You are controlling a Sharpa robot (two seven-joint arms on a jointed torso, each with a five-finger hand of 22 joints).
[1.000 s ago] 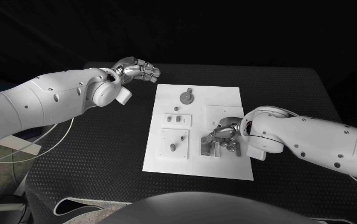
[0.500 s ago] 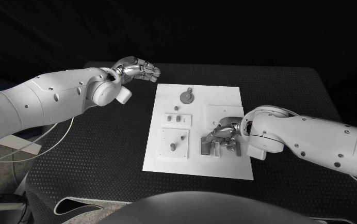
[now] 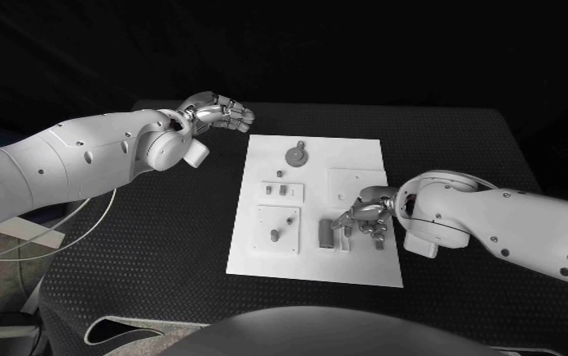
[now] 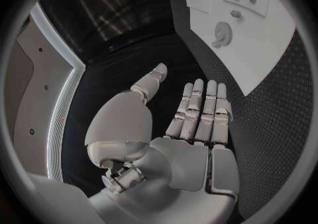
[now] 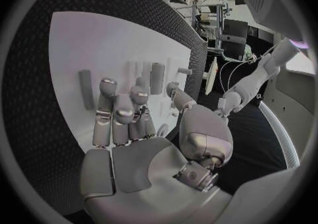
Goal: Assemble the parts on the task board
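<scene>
The white task board (image 3: 343, 147) lies mid-table. My right hand (image 3: 368, 216) hovers over its near right part with fingers bent down toward the board (image 5: 99, 38), and nothing shows in its grasp. A grey block (image 3: 326, 233) lies just left of that hand, free of the fingers (image 5: 108, 87); the same block (image 5: 86, 88) lies on the board in the right wrist view. A gear (image 3: 296, 156) sits at the board's far end. My left hand (image 3: 219, 113) hangs off the board's far left corner, fingers (image 4: 202, 107) stretched out and empty.
Small pegs stand in a plate (image 3: 281, 190) and in a square plate (image 3: 277, 233) on the board's left half. Black textured table (image 3: 154, 233) surrounds the board. A white cable (image 3: 83, 221) loops past the table's left edge.
My right hand has shifted slightly right and nearer, leaving the grey block uncovered on the board. The left hand has stayed in place.
</scene>
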